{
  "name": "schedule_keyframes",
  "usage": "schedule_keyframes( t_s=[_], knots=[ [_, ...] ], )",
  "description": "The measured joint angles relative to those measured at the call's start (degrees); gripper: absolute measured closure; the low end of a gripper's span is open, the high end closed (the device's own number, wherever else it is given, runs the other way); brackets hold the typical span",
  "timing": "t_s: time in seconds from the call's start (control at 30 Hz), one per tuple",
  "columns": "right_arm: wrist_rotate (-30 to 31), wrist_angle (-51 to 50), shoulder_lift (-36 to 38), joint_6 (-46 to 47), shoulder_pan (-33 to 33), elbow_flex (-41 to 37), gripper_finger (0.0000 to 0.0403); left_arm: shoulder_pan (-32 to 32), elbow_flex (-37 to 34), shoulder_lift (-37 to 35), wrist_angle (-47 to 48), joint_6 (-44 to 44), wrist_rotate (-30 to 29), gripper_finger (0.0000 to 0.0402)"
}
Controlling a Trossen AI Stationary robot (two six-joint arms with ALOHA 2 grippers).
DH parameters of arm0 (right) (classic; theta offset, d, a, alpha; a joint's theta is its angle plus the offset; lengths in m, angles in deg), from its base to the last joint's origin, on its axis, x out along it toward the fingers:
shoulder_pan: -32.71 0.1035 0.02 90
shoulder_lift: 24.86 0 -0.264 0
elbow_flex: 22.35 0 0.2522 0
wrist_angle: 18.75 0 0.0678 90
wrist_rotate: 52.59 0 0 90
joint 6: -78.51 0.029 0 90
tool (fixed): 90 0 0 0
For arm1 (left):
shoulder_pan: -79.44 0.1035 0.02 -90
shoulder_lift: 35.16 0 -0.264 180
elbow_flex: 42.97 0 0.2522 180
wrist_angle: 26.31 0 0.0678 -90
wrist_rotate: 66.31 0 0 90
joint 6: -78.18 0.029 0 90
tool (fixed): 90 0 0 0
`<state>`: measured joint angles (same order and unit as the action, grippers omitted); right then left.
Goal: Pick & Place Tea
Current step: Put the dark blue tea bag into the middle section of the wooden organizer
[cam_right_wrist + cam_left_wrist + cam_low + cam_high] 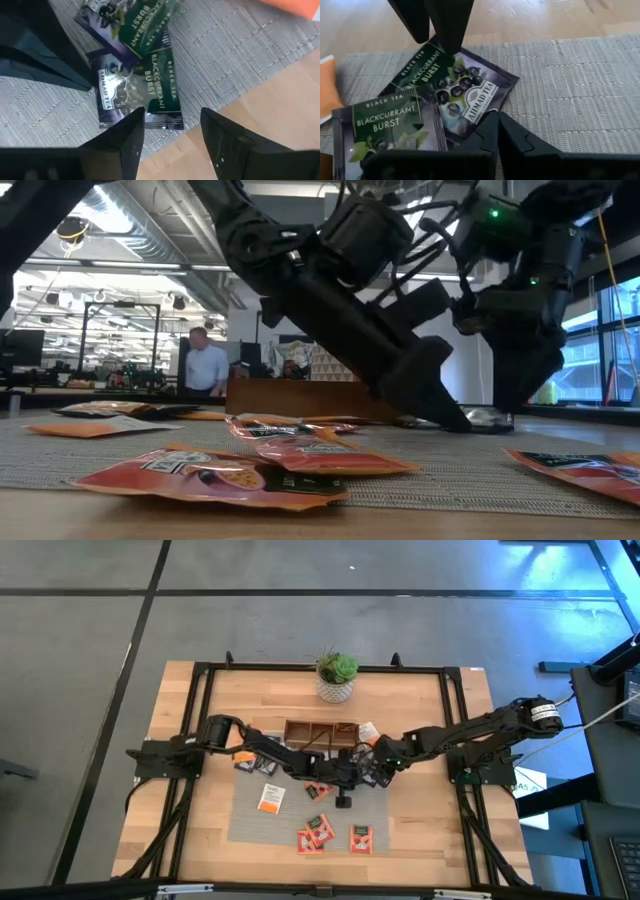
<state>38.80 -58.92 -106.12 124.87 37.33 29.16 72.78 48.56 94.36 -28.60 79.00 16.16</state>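
L gripper [495,135] has its fingers pinched together, holding nothing, tips just above two dark blackcurrant tea packets [455,85] overlapping on the grey mat [570,85]. R gripper [172,125] has fingers part open over the same pair at the mat's edge near bare worktop [280,95], not gripping. More orange-red packets [318,833] lie on the mat's near side.

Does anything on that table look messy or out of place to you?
Yes. Tea packets lie scattered at odd angles over the grey mat, not in the wooden tray. Two dark blackcurrant packets overlap each other, one near the mat's edge.
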Motion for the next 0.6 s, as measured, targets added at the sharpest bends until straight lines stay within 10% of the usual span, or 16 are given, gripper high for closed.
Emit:
schedule_keyframes(
  t_s=[0.6],
  knots=[
    [-8.1,16.0,0.1,1.1,-3.7,-7.5,0.0257,0.0,0.0,0.5,0.9,0.0,0.1,0.0399]
  ],
)
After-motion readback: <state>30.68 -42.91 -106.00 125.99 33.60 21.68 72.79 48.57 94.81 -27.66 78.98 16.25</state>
